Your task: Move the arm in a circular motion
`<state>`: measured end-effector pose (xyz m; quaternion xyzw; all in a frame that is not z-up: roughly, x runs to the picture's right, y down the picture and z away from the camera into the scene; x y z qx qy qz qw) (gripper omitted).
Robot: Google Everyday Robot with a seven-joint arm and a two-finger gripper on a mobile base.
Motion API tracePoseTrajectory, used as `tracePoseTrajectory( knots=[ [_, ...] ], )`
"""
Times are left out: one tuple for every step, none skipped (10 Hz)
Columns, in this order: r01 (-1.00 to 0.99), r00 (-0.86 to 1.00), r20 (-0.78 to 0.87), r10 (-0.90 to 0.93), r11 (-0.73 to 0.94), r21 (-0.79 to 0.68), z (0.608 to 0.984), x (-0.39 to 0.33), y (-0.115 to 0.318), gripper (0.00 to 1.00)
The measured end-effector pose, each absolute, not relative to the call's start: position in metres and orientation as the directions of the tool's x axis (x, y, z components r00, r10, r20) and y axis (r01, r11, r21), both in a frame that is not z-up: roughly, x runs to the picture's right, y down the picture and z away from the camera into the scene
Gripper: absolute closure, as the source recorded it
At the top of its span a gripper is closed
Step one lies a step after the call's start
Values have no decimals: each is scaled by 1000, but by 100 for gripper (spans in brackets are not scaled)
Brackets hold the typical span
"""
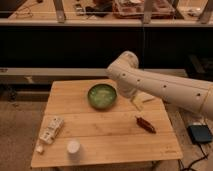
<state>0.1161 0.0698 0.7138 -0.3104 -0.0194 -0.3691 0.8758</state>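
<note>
The arm (165, 87) is cream-white, made of thick rounded tube segments with small dark holes. It reaches in from the right edge over the back right of the wooden table (105, 131). Its bulbous elbow (124, 67) stands just right of a green bowl (102, 96). Below the elbow a pale tip, the gripper (135, 103), points down at the table just right of the bowl. It holds nothing that I can see.
On the table lie a white packet (51, 129) at the front left, a white cup (73, 146) near the front edge and a dark red-brown item (145, 124) at the right. A dark box (200, 134) sits on the floor at the right. A dark counter (75, 45) runs behind.
</note>
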Motion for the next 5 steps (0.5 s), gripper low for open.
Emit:
tracePoseTrajectory(
  knots=[
    [659, 733, 286, -617, 542, -522, 696, 99, 80, 20],
    [665, 736, 315, -599, 552, -503, 678, 77, 88, 20],
    [677, 730, 342, -592, 557, -481, 666, 56, 94, 20],
    [713, 701, 423, -574, 547, -439, 648, 13, 111, 20],
    [738, 674, 481, -561, 536, -409, 638, -16, 123, 20]
  ],
)
